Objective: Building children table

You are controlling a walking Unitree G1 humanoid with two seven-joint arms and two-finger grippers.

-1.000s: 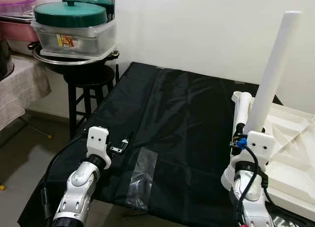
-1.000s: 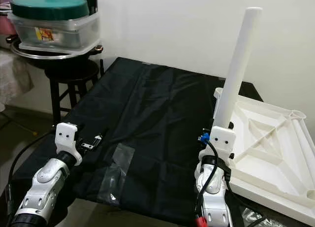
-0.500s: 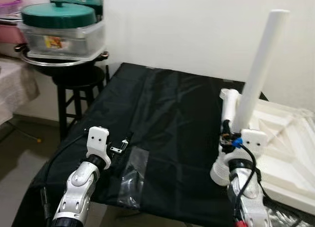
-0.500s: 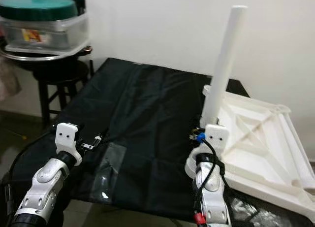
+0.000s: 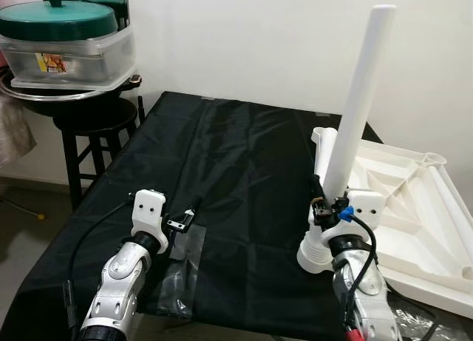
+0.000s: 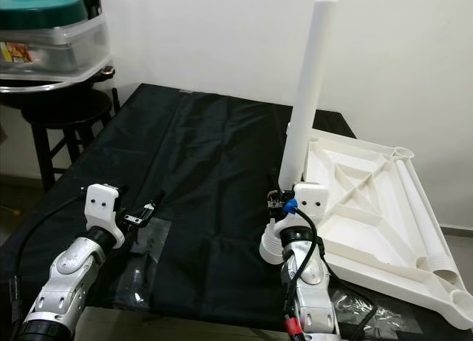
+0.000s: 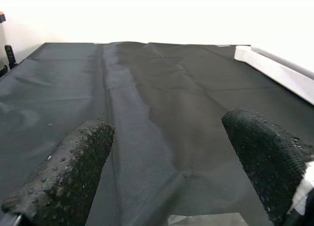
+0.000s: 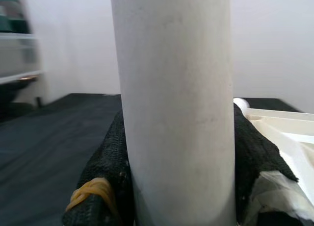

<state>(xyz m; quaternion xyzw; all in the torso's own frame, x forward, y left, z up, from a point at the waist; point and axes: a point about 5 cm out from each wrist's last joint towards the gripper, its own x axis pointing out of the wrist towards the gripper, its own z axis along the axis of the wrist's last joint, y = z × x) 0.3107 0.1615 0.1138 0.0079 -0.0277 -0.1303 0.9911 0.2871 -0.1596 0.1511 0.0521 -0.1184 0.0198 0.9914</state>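
**A:** What step is under way?

**B:** The right gripper is clamped around a white table leg, holding it nearly upright over the black cloth. It is at the near corner of the upturned white tabletop.

**A:** And the other arm?

**B:** The left gripper hovers low over the cloth, fingers spread and empty.

**A:** What comes next?

**B:** Probably swinging the tabletop round by the leg, which already stands in its corner socket.
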